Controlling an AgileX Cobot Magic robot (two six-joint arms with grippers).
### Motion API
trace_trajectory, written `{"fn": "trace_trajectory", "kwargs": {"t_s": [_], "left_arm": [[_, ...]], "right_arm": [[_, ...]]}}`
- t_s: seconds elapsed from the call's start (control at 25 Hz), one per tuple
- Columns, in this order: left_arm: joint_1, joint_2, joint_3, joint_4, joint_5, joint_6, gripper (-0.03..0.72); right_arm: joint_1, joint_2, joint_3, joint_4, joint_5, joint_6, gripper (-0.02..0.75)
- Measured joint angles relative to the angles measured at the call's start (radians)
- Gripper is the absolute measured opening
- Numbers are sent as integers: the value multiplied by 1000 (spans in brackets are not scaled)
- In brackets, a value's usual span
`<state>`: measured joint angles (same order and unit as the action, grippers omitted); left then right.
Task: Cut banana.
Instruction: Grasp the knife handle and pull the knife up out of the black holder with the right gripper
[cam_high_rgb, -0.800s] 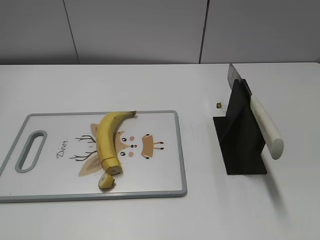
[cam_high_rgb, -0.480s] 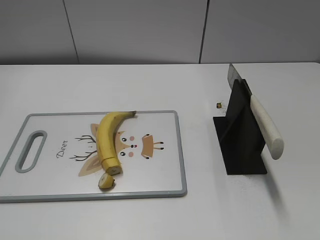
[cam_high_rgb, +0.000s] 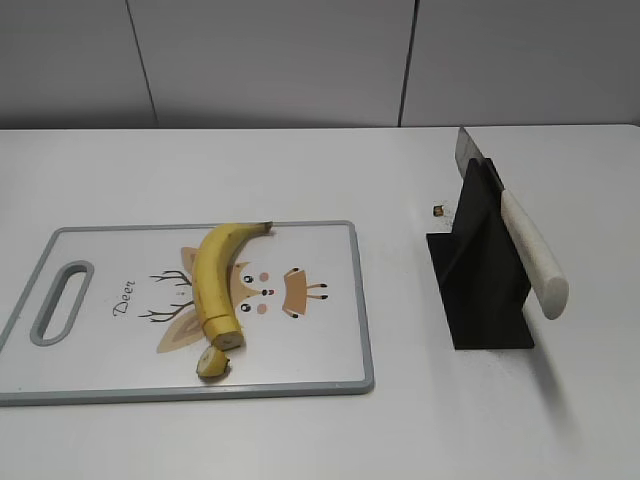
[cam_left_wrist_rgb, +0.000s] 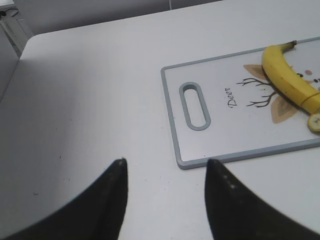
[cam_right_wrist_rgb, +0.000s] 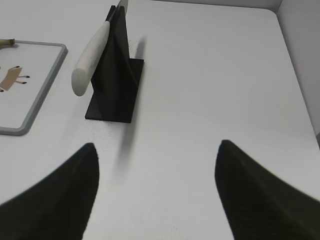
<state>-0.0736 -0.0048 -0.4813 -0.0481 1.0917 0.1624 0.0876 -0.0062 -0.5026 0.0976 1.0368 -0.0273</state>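
The white table (cam_high_rgb: 300, 170) is carrying a cutting board (cam_high_rgb: 310, 350) with a deer print, lying ahead and to the right of the left gripper (cam_left_wrist_rgb: 165, 167), whose fingers are spread wide and holding nothing. The black knife stand (cam_right_wrist_rgb: 116, 80) is sitting ahead and to the left of the right gripper (cam_right_wrist_rgb: 157, 150), likewise wide open and empty, with the white-handled knife (cam_right_wrist_rgb: 90, 55) resting in it. The banana (cam_high_rgb: 212, 275) is lying on the board, its cut-off slice (cam_high_rgb: 211, 362) just beside the flat end.
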Motion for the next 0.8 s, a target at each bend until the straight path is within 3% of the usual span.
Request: {"fn": "trace_trajectory", "kwargs": {"t_s": [0.8], "left_arm": [[0,0,0,-2,0,0,490]], "right_arm": [[0,2,0,12,2,0,546]]}}
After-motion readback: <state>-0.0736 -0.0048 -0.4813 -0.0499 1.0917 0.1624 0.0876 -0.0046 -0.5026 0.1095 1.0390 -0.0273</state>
